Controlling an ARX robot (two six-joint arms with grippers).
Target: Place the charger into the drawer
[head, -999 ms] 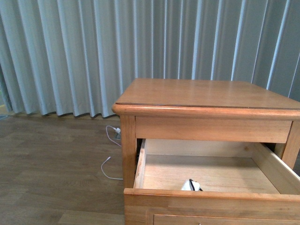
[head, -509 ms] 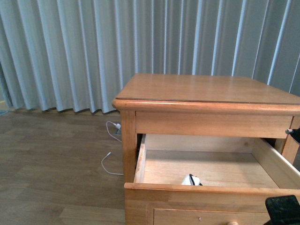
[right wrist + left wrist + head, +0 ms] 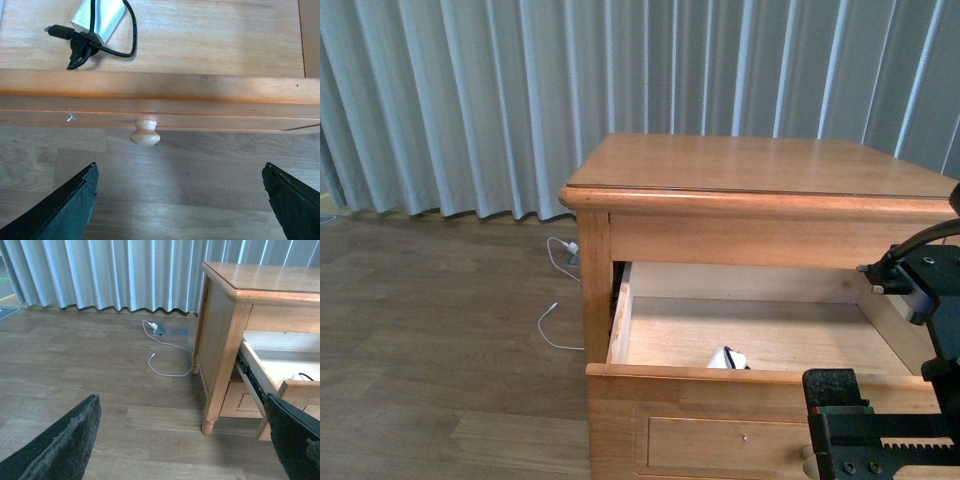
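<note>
The right pincer (image 3: 182,210) hung spread wide and empty, just in front of the knob (image 3: 145,132); the left pincer (image 3: 185,440) gaped likewise, gripping nothing, off to the side of the cabinet (image 3: 220,340); the drawer (image 3: 160,97) stood pulled out beneath the worktop (image 3: 750,165); the charger (image 3: 97,21) lay inside it, on the bottom, near the front wall.

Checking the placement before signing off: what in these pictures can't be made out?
- charger, front view: mostly hidden behind the drawer front; only its white top shows.
- charger, right wrist view: partly cut off by the picture edge.
- drawer knob, front view: mostly covered by the right arm.
</note>
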